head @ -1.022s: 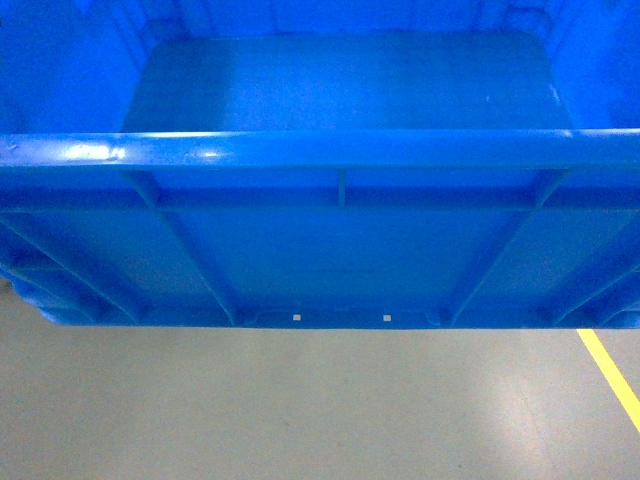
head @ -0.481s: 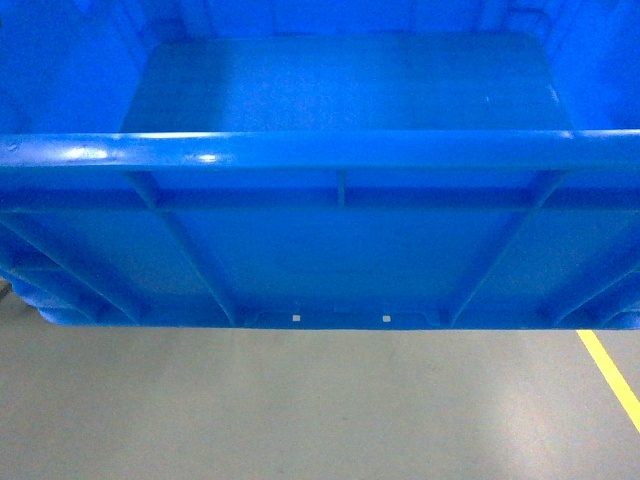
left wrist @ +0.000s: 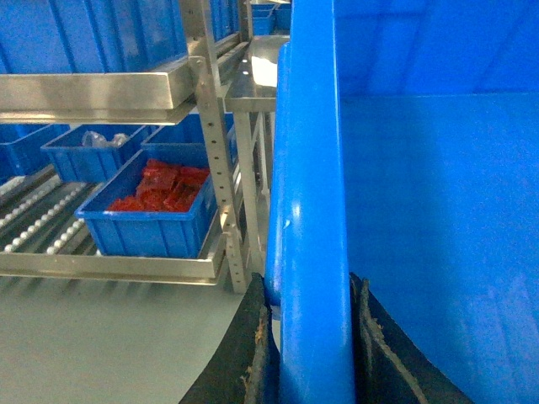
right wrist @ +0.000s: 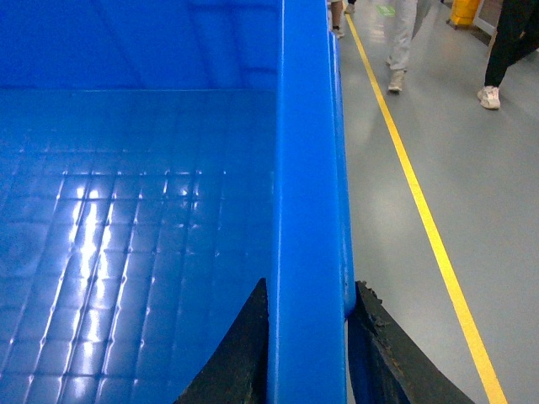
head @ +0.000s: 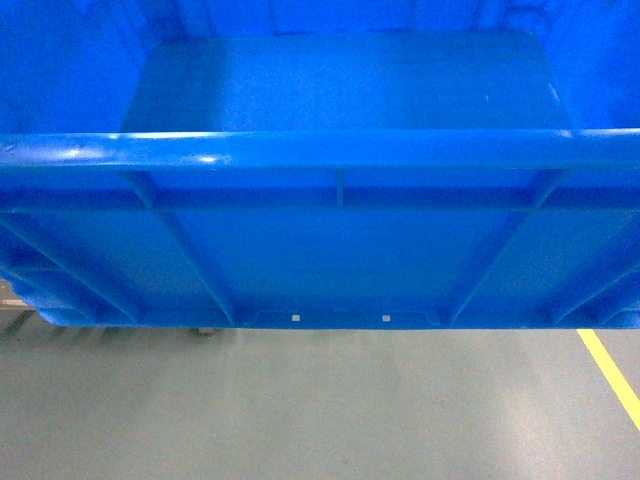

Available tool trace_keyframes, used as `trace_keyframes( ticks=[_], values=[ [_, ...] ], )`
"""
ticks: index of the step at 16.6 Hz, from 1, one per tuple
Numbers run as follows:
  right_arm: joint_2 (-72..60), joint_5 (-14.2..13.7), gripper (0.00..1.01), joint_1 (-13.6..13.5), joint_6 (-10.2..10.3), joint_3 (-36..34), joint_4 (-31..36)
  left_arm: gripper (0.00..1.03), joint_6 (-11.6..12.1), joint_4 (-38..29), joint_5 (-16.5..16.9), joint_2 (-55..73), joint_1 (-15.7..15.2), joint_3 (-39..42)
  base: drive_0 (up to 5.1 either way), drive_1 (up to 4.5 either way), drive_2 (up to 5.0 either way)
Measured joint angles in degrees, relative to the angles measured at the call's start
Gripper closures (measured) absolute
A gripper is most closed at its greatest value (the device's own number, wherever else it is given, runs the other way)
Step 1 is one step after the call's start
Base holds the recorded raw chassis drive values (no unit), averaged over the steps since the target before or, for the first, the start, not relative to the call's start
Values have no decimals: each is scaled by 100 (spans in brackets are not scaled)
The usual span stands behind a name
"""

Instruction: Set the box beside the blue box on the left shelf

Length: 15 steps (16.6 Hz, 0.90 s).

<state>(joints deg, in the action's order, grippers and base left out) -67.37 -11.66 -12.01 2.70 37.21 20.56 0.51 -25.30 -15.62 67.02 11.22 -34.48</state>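
Tools (left wrist: pixel 307 337) (right wrist: pixel 307 337) clamp box (head: pixel 330 240); grey floor (head: pixel 320 400) below.

The box (head: pixel 330 250) was a large bright-blue plastic crate, open at the top, with a thick flat rim, slanting and upright ribs down its near wall, and small notches along its base edge. It sat level and clear above the grey floor (head: pixel 300 410), filling the upper part of the head view, its inside bare with a faint grid pattern on the bottom. Its two side rims were each pinched between dark fingers (left wrist: pixel 253 353), one pair on the left wall, another (right wrist: pixel 248 353) on the right wall.
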Motion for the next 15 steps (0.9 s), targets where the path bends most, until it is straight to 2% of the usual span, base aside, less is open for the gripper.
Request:
trace_keyframes(
  ticks=[7, 11, 15],
  values=[
    [0, 2, 82, 0, -2, 0, -7, 87, -2, 4, 4, 0, 4, 0, -4, 420, -428],
    [-11, 2, 82, 0, -4, -7, -63, 87, -2, 57, 7, 24, 2, 7, 0, 0, 0],
    [-2, -11, 82, 2, -22, -7, -9, 87, -4, 0, 2, 7, 22, 9, -476, 197, 312]
  ],
)
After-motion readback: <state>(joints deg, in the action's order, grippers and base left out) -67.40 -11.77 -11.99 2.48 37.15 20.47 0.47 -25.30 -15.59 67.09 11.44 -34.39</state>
